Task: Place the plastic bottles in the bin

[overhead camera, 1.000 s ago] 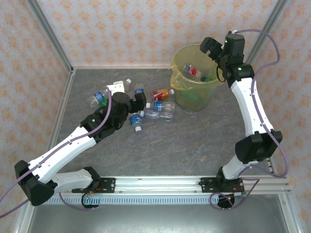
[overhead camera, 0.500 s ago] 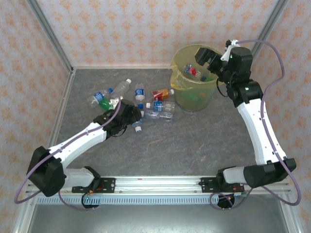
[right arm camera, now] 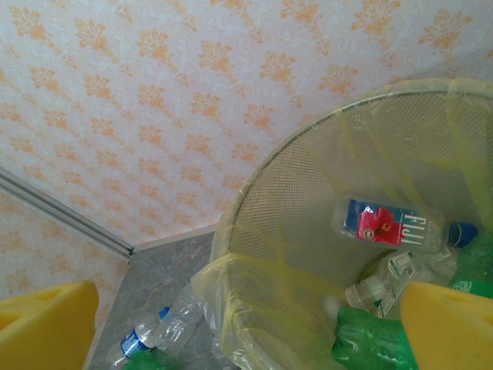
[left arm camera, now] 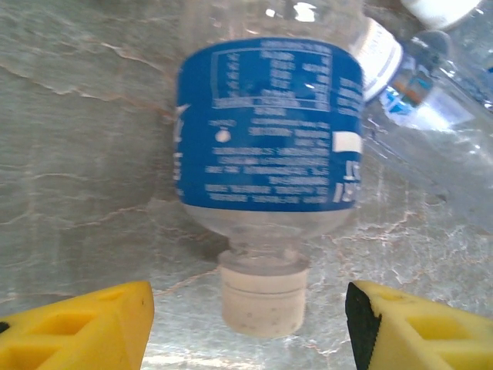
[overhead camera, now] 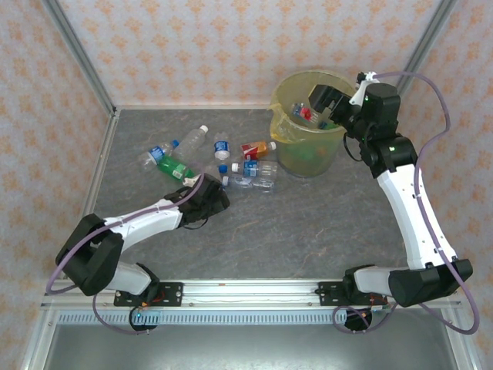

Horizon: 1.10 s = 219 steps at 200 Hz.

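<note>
A clear plastic bottle [left arm camera: 269,131] with a blue label lies on the grey table, its white cap [left arm camera: 262,297] pointing at the left wrist camera. My left gripper [left arm camera: 248,312] is open around that cap, with a gap on each side between it and the yellow fingers [left arm camera: 85,327]. From above, the left gripper [overhead camera: 212,199] covers this bottle. Several more bottles lie behind it, among them a green one [overhead camera: 176,168] and a red-orange one [overhead camera: 256,149]. My right gripper [overhead camera: 323,100] hangs open and empty over the yellow bin [overhead camera: 286,100]. Inside the bin [right arm camera: 300,208] lie a Fiji bottle [right arm camera: 389,226] and a green bottle [right arm camera: 370,343].
The table [overhead camera: 308,223] is walled by patterned panels at the back and sides, with metal posts [overhead camera: 77,54] at the corners. A clear bottle [overhead camera: 254,176] lies just left of the bin. Bare grey surface stretches between the arms and the pile.
My left arm has swung down and nearer, bringing its gripper low around the white-capped bottle, and its jaws have narrowed. My right gripper has shifted over the bin mouth.
</note>
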Each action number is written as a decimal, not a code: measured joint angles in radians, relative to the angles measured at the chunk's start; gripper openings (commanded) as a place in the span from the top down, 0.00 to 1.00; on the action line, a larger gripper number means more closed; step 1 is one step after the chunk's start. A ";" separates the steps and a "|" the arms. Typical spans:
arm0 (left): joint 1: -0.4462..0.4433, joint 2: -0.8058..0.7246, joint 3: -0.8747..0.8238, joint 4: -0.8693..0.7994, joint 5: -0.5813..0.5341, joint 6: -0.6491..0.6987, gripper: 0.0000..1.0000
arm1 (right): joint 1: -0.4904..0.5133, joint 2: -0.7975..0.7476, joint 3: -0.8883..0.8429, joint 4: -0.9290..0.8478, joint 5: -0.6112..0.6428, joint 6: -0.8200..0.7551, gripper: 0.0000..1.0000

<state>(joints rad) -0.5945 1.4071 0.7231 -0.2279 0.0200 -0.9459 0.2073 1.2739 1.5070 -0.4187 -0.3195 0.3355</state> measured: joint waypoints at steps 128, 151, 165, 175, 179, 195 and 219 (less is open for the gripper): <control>-0.010 0.140 -0.019 0.123 -0.012 0.017 0.52 | 0.010 -0.030 -0.007 0.000 -0.012 0.000 0.00; -0.010 0.140 -0.017 0.129 -0.022 0.026 0.62 | 0.010 -0.033 -0.007 0.000 -0.014 -0.001 0.00; -0.010 0.140 -0.016 0.128 -0.026 0.031 0.67 | 0.010 -0.033 -0.007 0.000 -0.015 -0.005 0.00; -0.010 0.138 -0.016 0.127 -0.028 0.031 0.70 | 0.010 -0.034 -0.008 0.000 -0.016 -0.008 0.00; -0.010 0.135 -0.016 0.126 -0.028 0.031 0.70 | 0.010 -0.034 -0.010 0.001 -0.019 -0.008 0.00; -0.010 0.109 -0.016 0.109 -0.031 0.031 0.70 | 0.010 -0.042 -0.027 0.014 -0.033 -0.008 0.00; -0.024 0.026 -0.016 0.089 -0.056 0.032 0.70 | 0.010 -0.055 -0.064 0.042 -0.071 -0.007 0.01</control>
<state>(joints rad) -0.6189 1.4334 0.7071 -0.1394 -0.0360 -0.9138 0.2176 1.2186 1.4425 -0.3767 -0.3901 0.3286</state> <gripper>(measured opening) 0.308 0.996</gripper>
